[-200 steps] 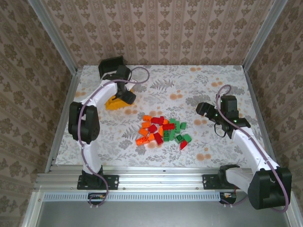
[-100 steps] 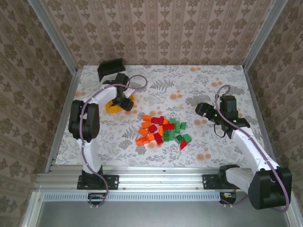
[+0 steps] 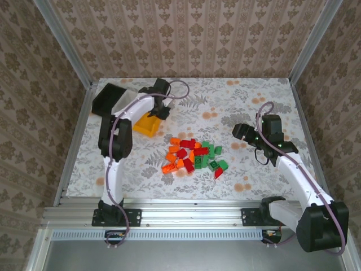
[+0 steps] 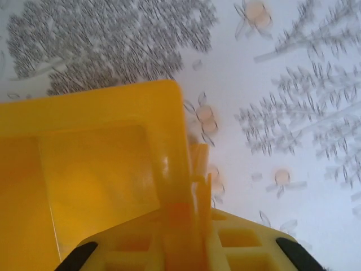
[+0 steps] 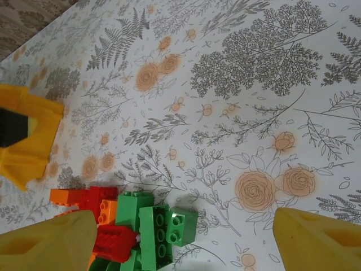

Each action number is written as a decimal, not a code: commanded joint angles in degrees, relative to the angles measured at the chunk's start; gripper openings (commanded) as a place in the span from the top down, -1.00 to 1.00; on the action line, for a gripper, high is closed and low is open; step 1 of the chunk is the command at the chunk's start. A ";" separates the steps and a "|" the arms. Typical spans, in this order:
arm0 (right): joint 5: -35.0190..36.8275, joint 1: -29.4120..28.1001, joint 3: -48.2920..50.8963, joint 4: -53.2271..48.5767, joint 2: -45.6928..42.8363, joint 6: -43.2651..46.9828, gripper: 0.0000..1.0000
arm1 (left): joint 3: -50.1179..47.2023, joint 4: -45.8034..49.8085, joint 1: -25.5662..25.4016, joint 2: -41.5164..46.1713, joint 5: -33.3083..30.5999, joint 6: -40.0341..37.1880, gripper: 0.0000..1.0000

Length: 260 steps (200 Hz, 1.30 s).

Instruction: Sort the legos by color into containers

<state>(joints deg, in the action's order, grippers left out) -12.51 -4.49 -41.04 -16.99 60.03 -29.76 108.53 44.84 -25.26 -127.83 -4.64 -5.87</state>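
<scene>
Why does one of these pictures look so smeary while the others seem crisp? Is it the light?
Left wrist view: soft all over, the yellow bin very close and the cloth pattern smeared, likely from the gripper's fast motion. Right wrist view: legos and cloth crisp, only the near fingers fuzzy. Top view: sharp, evenly lit, faint shadows, no glare.

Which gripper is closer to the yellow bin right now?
Left. The left gripper is clamped on the wall of the yellow bin; the right gripper hangs open across the table, beyond the brick pile.
</scene>
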 commanded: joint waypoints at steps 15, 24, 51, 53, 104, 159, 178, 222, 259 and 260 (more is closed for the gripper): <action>0.38 -0.51 -0.98 -1.81 -1.58 0.93 -0.66 | 15.16 8.99 -1.74 -8.51 -2.89 3.62 0.84; 0.36 -0.52 -1.06 -1.81 -1.58 0.98 -0.66 | 18.88 10.65 -2.40 -10.58 -2.71 4.61 0.88; 0.66 -0.52 -1.15 -1.38 -1.21 1.11 -0.66 | 30.20 14.24 -4.47 -15.14 -2.52 10.53 1.00; 0.72 -0.52 -1.15 -1.31 -1.12 1.04 -0.66 | 30.83 14.40 -4.63 -15.38 -2.33 11.49 1.00; 1.12 -0.52 -1.59 -1.48 -0.26 1.06 -0.66 | 33.54 9.79 -9.40 -16.06 1.10 37.20 1.00; 1.36 -0.52 -1.85 -2.95 -1.73 1.19 -0.66 | 33.39 -4.19 -14.06 -18.33 6.49 54.56 1.00; 1.18 -0.52 -1.61 -3.34 -2.36 1.11 -0.66 | 37.00 -5.50 -14.57 -21.60 9.51 57.40 1.00; 0.38 -0.52 -0.90 -3.27 -2.37 0.75 -0.66 | 35.42 -15.69 -16.48 -23.66 13.58 61.51 0.84; 0.03 -0.52 -0.88 -3.06 -1.97 0.49 -0.67 | 34.45 -21.93 -16.36 -24.84 18.57 63.64 0.50; 0.03 -0.52 -0.88 -3.05 -1.95 0.49 -0.67 | 34.46 -22.00 -16.38 -24.84 18.77 63.58 0.48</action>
<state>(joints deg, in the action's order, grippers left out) -12.27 -4.58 -41.10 -18.55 58.52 -29.78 143.31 34.76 -41.08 -150.41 3.92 51.90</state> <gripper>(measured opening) 0.836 0.201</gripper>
